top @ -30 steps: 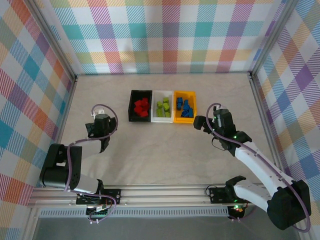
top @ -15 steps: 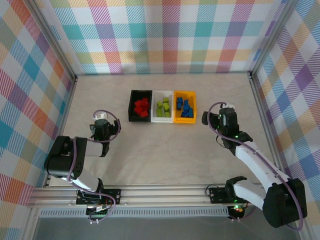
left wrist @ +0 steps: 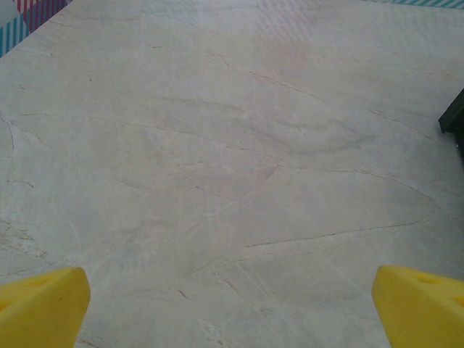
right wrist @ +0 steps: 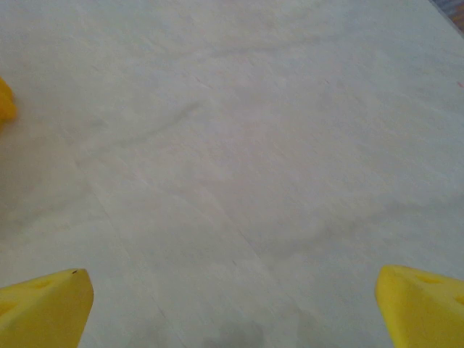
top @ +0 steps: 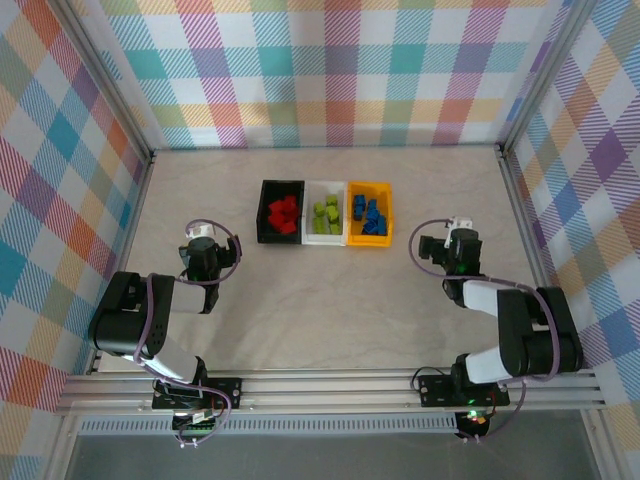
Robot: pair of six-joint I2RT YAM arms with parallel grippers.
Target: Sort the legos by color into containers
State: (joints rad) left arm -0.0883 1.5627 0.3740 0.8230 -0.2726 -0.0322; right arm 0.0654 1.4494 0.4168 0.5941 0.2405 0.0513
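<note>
Three bins stand side by side at the table's middle back. The black bin (top: pixel 263 212) holds red legos (top: pixel 284 213), the white bin (top: pixel 309 214) holds lime green legos (top: pixel 325 213), and the yellow-orange bin (top: pixel 388 214) holds blue legos (top: pixel 369 216). My left gripper (top: pixel 202 242) sits low over bare table, left of the black bin; its yellow fingertips (left wrist: pixel 43 304) stand wide apart, open and empty (left wrist: pixel 232 301). My right gripper (top: pixel 454 242) rests right of the yellow-orange bin, open with nothing between its fingertips (right wrist: pixel 420 301).
Both arms are folded back toward their bases. A corner of the black bin (left wrist: pixel 454 119) shows at the right edge of the left wrist view. A sliver of the yellow-orange bin (right wrist: pixel 4 101) shows at the left edge of the right wrist view. Plaid walls enclose the table.
The right arm has drawn back from beside the yellow-orange bin and folded down to the right. The left arm folded in earlier and has stayed still since.
</note>
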